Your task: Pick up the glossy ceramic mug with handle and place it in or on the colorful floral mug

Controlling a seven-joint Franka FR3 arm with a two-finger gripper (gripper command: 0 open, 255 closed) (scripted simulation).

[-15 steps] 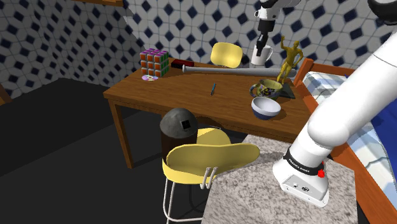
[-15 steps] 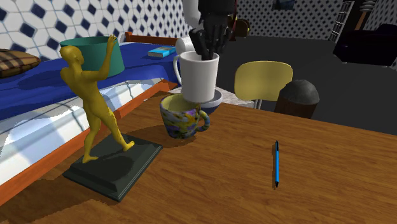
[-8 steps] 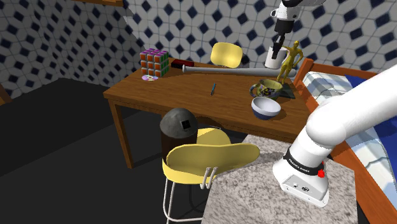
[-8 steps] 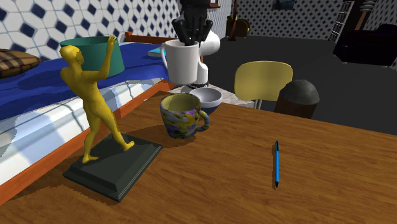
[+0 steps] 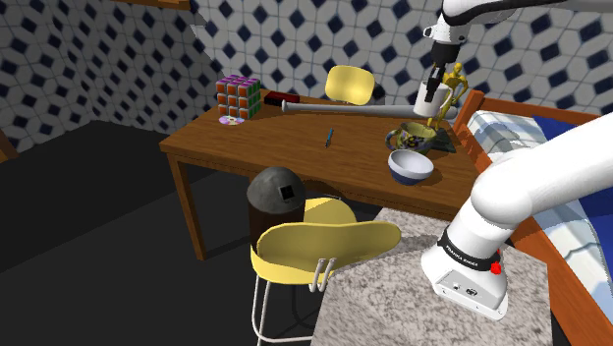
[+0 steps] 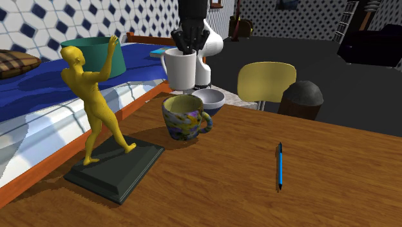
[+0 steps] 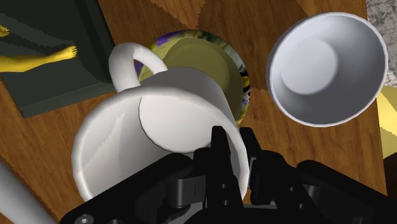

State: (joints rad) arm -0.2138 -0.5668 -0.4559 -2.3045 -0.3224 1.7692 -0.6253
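My gripper (image 5: 435, 77) is shut on the rim of a glossy white mug (image 5: 429, 98), one finger inside and one outside (image 7: 236, 159). The white mug (image 6: 180, 69) hangs in the air, handle toward the yellow statue (image 6: 93, 97). Under it on the wooden table (image 5: 275, 143) stands the floral mug (image 6: 183, 117), upright, with a yellowish inside. In the wrist view the white mug (image 7: 146, 137) partly covers the floral mug (image 7: 236, 67) and sits off-centre from it. There is a clear gap between the two mugs.
A white-and-blue bowl (image 5: 410, 165) stands next to the floral mug, with a blue pen (image 6: 280, 166) further along. A colour cube (image 5: 239, 98) and a grey bat (image 5: 363, 111) lie at the table's back. A yellow chair and a dark domed object (image 5: 277, 192) stand in front; the bed (image 6: 38, 97) flanks the table.
The gripper has carried the white mug toward the shoulder view's right, from over the table's back toward the statue and floral mug, and a little lower. The grip stays the same.
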